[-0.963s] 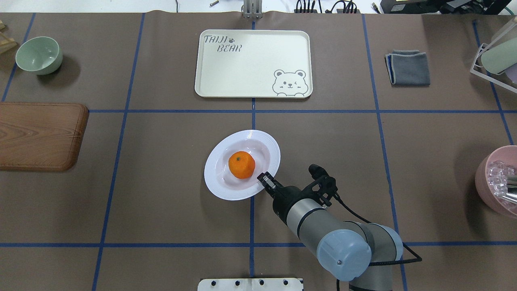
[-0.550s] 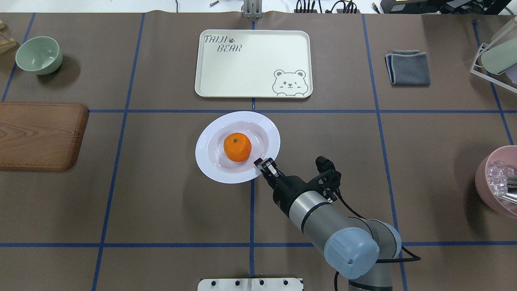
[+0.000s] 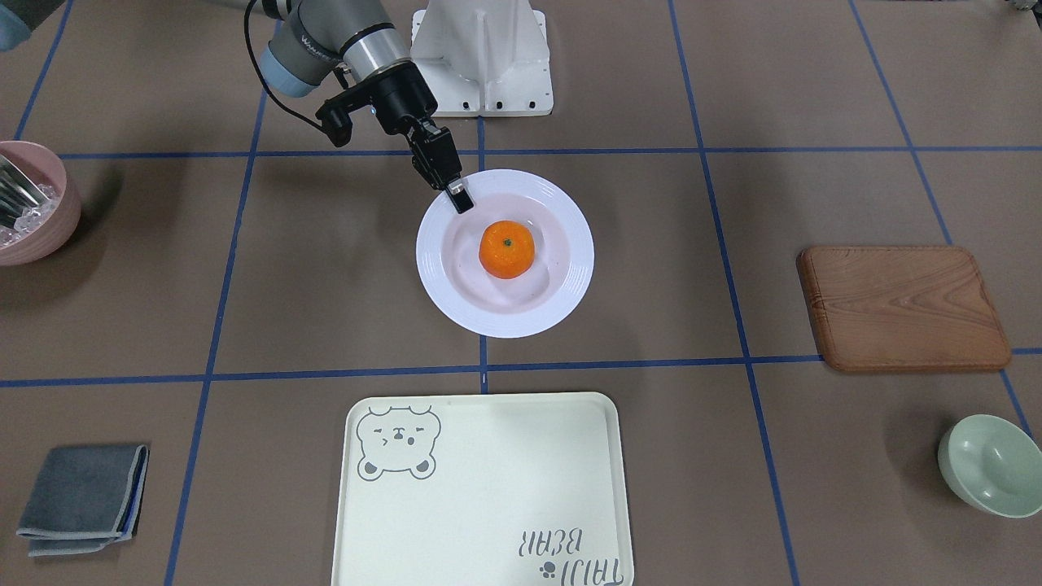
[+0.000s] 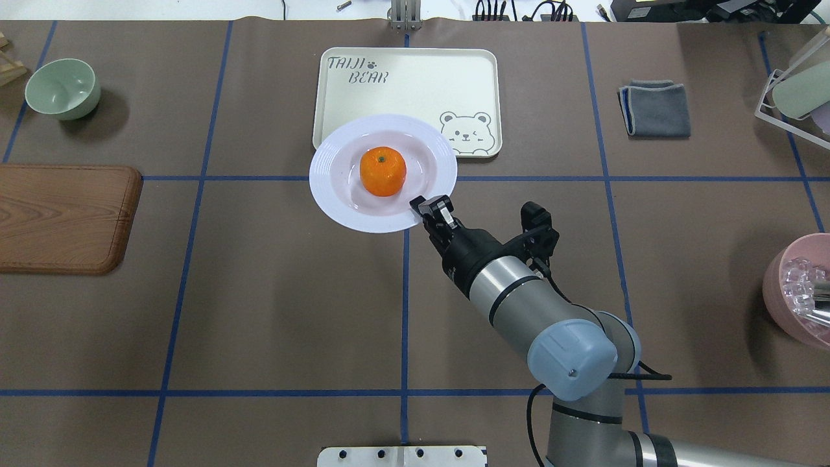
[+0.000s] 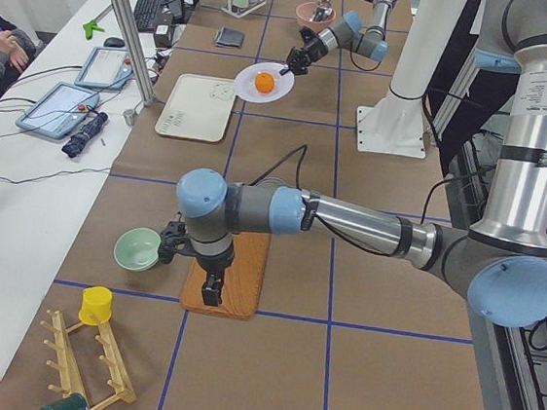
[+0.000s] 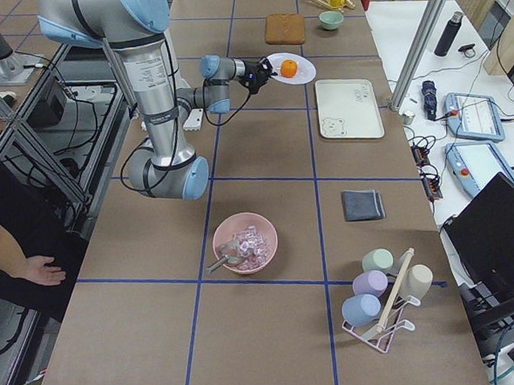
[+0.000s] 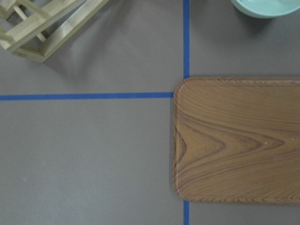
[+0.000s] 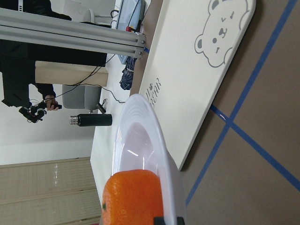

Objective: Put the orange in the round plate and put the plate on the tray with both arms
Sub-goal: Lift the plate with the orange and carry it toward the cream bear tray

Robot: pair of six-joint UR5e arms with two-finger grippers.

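I'm holding round plate (image 4: 337, 194) raised, right gripper (image 4: 433, 209) jaws pinching its rim. Aiming level and slow toward tray (image 4: 415, 84), since orange (image 4: 382, 171) is looking free to roll. Left gripper (image 5: 210, 294) jaws: can't tell.

Compare the overhead views: your right gripper (image 4: 432, 206), clamped on the rim, has carried the round plate (image 4: 337, 194) and its orange (image 4: 383, 171) away from the robot, from mid-table until the far rim overlaps the tray (image 4: 415, 84) at its near edge.
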